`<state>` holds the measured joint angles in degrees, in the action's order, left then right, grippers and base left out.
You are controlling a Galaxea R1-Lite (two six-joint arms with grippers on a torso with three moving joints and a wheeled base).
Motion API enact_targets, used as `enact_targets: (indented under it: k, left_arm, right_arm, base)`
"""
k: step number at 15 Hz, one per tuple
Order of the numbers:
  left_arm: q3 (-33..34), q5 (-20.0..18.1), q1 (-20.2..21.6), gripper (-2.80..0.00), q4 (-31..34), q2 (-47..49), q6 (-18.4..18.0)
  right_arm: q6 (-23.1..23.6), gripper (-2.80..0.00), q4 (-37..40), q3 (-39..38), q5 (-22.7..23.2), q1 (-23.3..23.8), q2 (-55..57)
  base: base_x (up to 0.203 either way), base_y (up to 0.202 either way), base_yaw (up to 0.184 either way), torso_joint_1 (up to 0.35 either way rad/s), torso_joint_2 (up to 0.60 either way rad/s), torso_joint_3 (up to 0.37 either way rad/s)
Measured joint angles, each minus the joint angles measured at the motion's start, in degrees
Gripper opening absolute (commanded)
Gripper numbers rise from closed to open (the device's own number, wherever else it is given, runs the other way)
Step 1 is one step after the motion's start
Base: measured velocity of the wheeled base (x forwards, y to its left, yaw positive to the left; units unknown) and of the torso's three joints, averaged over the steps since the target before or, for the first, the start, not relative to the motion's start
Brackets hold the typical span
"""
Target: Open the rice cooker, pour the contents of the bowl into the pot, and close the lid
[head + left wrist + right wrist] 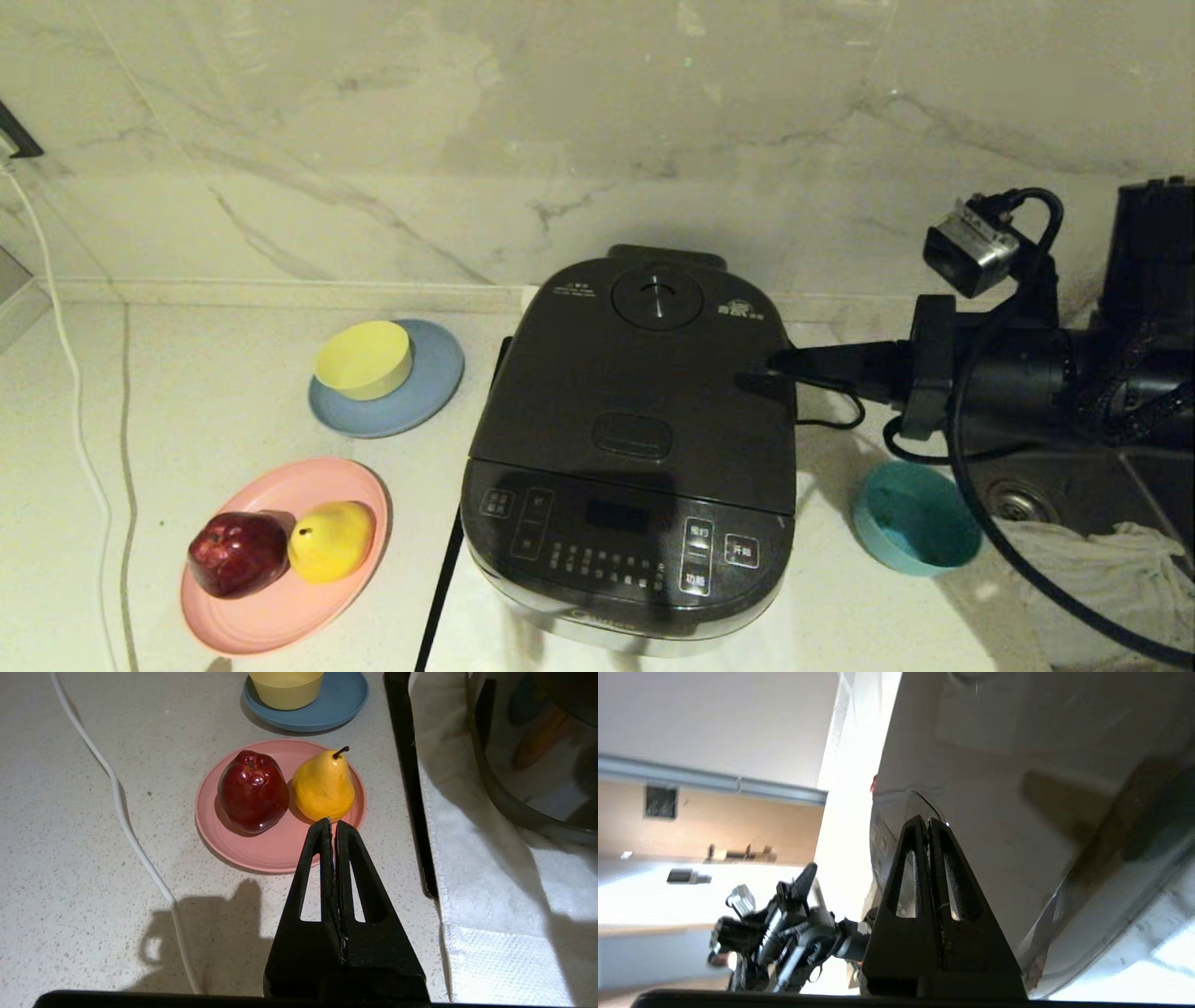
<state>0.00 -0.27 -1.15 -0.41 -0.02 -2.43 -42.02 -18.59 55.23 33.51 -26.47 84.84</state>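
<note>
The black rice cooker [625,485] stands mid-counter with its lid [635,373] down; the steam-vent knob [656,297] and release button [632,435] face up. The pot is hidden under the lid. My right gripper [747,376] is shut and empty, its tips moving just above the lid's right edge; in the right wrist view the right gripper [928,821] is clear of the cooker's surface [1017,788]. The teal bowl [915,518] sits on the counter right of the cooker, below my right arm; no green bits show in it. My left gripper [332,822] hangs shut and empty over the counter near the pink plate [261,849].
A yellow bowl [364,359] sits on a blue-grey plate [425,401] left of the cooker. The pink plate [280,607] carries a red apple [238,553] and a yellow pear [331,539]. A sink with a cloth [1102,551] is at far right. A white cable [75,401] runs along the left.
</note>
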Motion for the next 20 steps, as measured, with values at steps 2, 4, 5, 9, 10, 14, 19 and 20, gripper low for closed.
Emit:
enact_targets:
  k: [2, 4, 5, 9, 10, 14, 19, 20]
  left_arm:
    - [0.00, 0.00, 0.00, -2.80, 0.01, 0.00, 0.01]
    - [0.00, 0.02, 0.00, -2.80, 0.00, 0.00, 0.00]
    - [0.00, 0.00, 0.00, -2.80, -0.02, 0.00, -0.02]
    - [0.00, 0.00, 0.00, -2.80, 0.00, 0.00, 0.00]
    - [0.00, 0.02, -0.01, -2.80, 0.00, 0.00, 0.00]
    - [0.00, 0.02, 0.00, -2.80, 0.00, 0.00, 0.00]
    - [0.00, 0.01, 0.00, -2.80, 0.00, 0.00, 0.00]
    - [0.00, 0.02, 0.00, -2.80, 0.00, 0.00, 0.00]
  right_arm:
    - [0.57, -2.80, 8.86, 6.35, -3.92, -0.40, -1.43]
    - [1.86, -2.80, 21.53, 14.15, -9.42, -2.41, -2.24]
    - [2.89, -2.80, 27.70, 16.71, -12.39, -4.63, -2.61]
    - [6.57, -2.80, 37.02, 17.21, -23.80, -14.57, -2.93]
    - [6.83, -2.80, 36.98, 16.43, -25.51, -16.54, -2.69]
    - [6.83, -2.80, 36.84, 14.39, -29.81, -21.94, -0.81]
    - [6.69, -2.80, 36.61, 14.12, -30.34, -23.04, 1.17]
    - [6.63, -2.80, 36.63, 14.12, -30.31, -23.06, 1.43]
  base:
    - [0.000, 0.000, 0.000, 0.000, 0.00, 0.000]
    - [0.000, 0.000, 0.000, 0.000, 0.00, 0.000]
    - [0.000, 0.000, 0.000, 0.000, 0.00, 0.000]
    - [0.000, 0.000, 0.000, 0.000, 0.00, 0.000]
    - [0.000, 0.000, 0.000, 0.000, 0.00, 0.000]
    - [0.000, 0.000, 0.000, 0.000, 0.00, 0.000]
    - [0.000, 0.000, 0.000, 0.000, 0.00, 0.000]
    - [0.000, 0.000, 0.000, 0.000, 0.00, 0.000]
